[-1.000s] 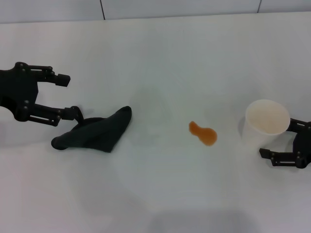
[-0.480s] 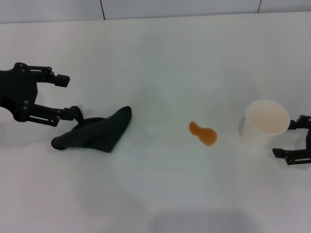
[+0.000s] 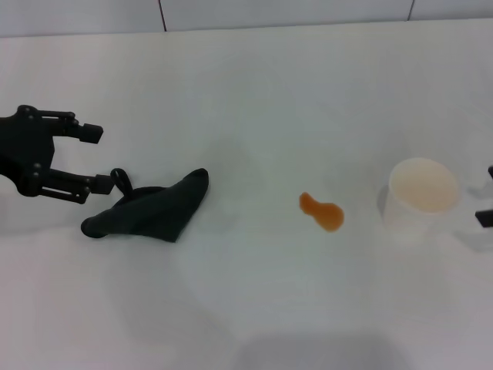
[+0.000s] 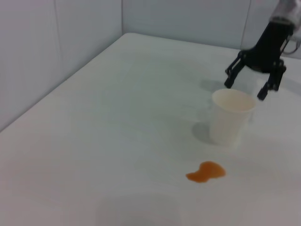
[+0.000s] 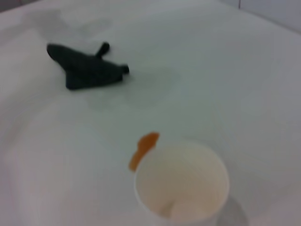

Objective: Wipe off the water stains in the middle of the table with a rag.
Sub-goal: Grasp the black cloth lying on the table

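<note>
Left gripper spread wide beside the rag, gripping nothing; right gripper likewise splayed, empty, to the right of the cup; water stains unwiped.

On the table, the rag lies just right of the left gripper, the water stains farther right, then the paper cup beside the right gripper.
</note>
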You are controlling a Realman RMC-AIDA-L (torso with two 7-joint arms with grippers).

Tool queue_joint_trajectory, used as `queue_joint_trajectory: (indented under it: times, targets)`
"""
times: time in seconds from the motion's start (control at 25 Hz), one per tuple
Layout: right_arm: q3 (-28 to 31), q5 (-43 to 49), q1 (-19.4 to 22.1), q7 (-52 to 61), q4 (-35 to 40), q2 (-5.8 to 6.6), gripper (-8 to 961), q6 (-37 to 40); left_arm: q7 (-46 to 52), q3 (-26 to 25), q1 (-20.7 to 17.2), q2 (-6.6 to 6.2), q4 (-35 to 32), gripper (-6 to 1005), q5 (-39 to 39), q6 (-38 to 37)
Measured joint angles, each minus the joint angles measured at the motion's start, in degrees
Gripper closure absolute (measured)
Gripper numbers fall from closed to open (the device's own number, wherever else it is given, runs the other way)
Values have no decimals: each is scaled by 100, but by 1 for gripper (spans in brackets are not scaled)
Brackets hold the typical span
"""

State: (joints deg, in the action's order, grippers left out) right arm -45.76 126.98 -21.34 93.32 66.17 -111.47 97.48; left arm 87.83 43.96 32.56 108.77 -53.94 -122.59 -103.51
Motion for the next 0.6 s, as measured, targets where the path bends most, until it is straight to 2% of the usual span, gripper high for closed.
queue_joint_trajectory:
  times: [0.12,0.2,0.36,0.6]
  targets:
    - [19,53,-127,139,223,35,89,221,59,-7,-6,-11,-7,139,-63,32]
    - [19,208,-377,313,458,76,89,519,117,-10,-6,-16,-45,140,-107,58]
    - [18,290,-658,424,513,116,94,753,265,-10,-17,-15,-180,140,-220,136]
    - [-39,317,-1049,400,480,69,96,809,389,-10,-112,77,-368,140,-533,319]
